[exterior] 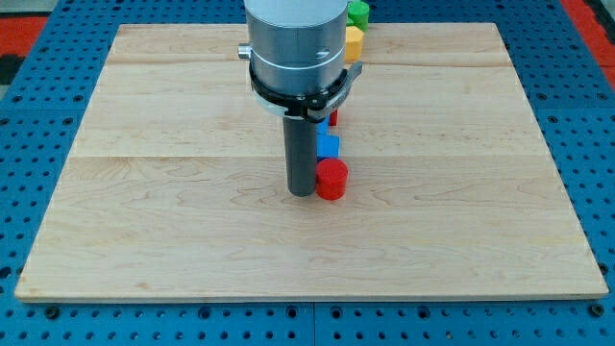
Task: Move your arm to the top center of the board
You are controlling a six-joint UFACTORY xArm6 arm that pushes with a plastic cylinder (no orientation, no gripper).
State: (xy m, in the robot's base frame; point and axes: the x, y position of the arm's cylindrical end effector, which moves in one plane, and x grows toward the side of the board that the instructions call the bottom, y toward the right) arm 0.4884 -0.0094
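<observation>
My tip (pixel 302 193) rests on the desk (pixel 173 211) near the board's middle, touching or just beside the red cylinder (pixel 332 179) on its right. I have no pincer, only the rod. A blue block (pixel 329 146), another red block (pixel 333 117), yellow block (pixel 354 41) and green block (pixel 358 12) trail toward the view's top.

My tip (pixel 302 193) rests mid-board — just left of the red cylinder (pixel 332 179), blue block (pixel 329 146) behind

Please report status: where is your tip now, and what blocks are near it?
My tip mid-board, touching or nearly touching red cylinder. Blue block just above the cylinder. Yellow, green blocks at top center.
</observation>
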